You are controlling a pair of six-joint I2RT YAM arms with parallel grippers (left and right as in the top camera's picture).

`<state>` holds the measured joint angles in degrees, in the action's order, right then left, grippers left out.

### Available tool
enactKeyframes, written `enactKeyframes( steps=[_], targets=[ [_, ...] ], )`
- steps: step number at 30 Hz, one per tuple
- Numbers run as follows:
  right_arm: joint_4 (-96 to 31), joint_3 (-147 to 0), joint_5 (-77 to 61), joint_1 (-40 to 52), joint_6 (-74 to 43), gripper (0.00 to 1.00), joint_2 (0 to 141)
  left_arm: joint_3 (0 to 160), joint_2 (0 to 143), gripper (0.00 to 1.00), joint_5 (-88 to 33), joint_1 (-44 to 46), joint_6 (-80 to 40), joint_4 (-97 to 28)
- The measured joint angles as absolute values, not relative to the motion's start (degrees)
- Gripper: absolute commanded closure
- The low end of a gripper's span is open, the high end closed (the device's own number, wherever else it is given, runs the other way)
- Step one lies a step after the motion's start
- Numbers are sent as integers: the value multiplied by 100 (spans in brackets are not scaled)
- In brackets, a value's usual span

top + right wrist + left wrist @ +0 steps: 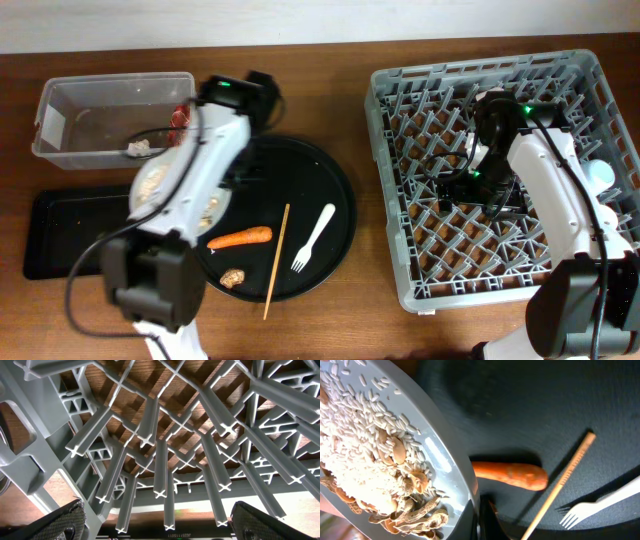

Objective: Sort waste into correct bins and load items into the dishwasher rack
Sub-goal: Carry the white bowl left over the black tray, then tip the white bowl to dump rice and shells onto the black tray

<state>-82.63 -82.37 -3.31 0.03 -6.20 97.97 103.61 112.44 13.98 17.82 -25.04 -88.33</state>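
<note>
**Over the round black tray's (330, 190) 9 o'clock rim: plate (440, 455) clamped in my left end effector (479, 512), right one (160, 522) spread inside the rack (400, 110)**

My left fingers pinch the plate's rim. It carries rice (360, 435) and beige shells (415, 510), and its edge overhangs the tray. From the tray's centre, the carrot (240, 238) lies at 8 o'clock and the fork (314, 238) at 4. A wooden stick (277, 260) runs between them, past the tray's rim at 6. The brown lump (233, 278) sits near the rim at 7. From the plate, the clear tub (110, 115) lies at 11 o'clock and the shallow black tray (60, 235) at 9. A strip of table (362, 260) separates the round tray from the rack. My right pads (65, 520) are parted, holding nothing, with upright pegs close around them.
</note>
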Motion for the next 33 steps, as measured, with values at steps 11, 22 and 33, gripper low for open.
enactKeyframes(
  steps=[11, 22, 33],
  targets=[
    [-8287, -8237, -331, 3, -622, 4, 9797, 10372, 10809, 100, 602, 154, -1656, -8534],
    [-8287, -8237, -331, 3, -622, 4, 9797, 10372, 10809, 100, -915, -1409, -639, -8436],
    [-8287, -8237, -331, 3, -620, 4, 9797, 10252, 10809, 100, -2624, -2545, 204, -8250]
  ],
)
